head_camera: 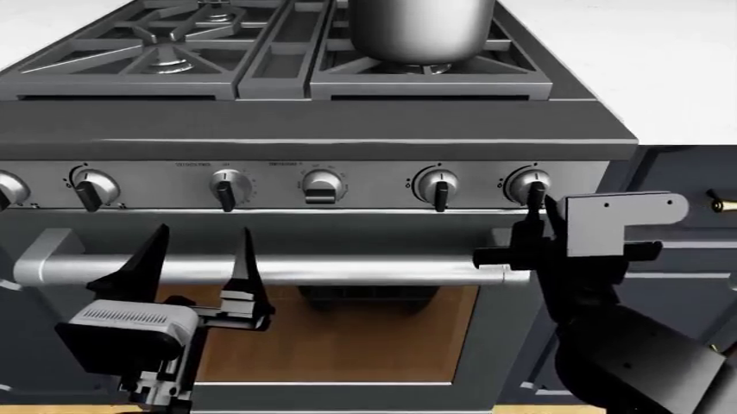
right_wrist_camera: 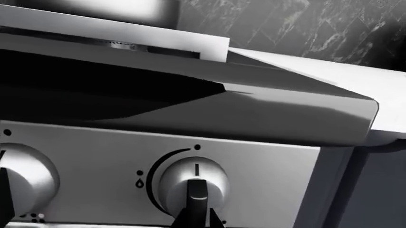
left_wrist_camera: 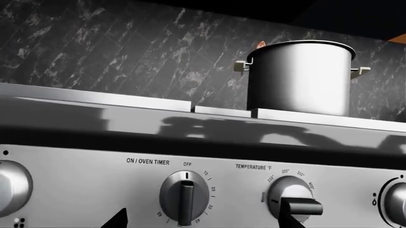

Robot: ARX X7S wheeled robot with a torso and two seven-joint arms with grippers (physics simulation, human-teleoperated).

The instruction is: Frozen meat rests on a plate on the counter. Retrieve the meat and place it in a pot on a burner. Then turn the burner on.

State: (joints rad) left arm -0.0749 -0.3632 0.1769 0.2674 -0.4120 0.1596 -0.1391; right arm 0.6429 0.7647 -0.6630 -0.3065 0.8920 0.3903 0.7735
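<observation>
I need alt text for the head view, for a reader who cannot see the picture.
The right gripper reaches the rightmost stove knob, its fingers at the knob. The left gripper hangs open before the oven handle. Above, the pot stands on a right-hand burner grate.

Dark grey marble-veined tile backsplash (left_wrist_camera: 114, 52) behind the stainless steel range (head_camera: 345, 129); brushed control panel with metal knobs (head_camera: 334, 185); horizontal steel oven-door handle (head_camera: 345, 269); dark blue-grey cabinets (head_camera: 679, 285) alongside
</observation>
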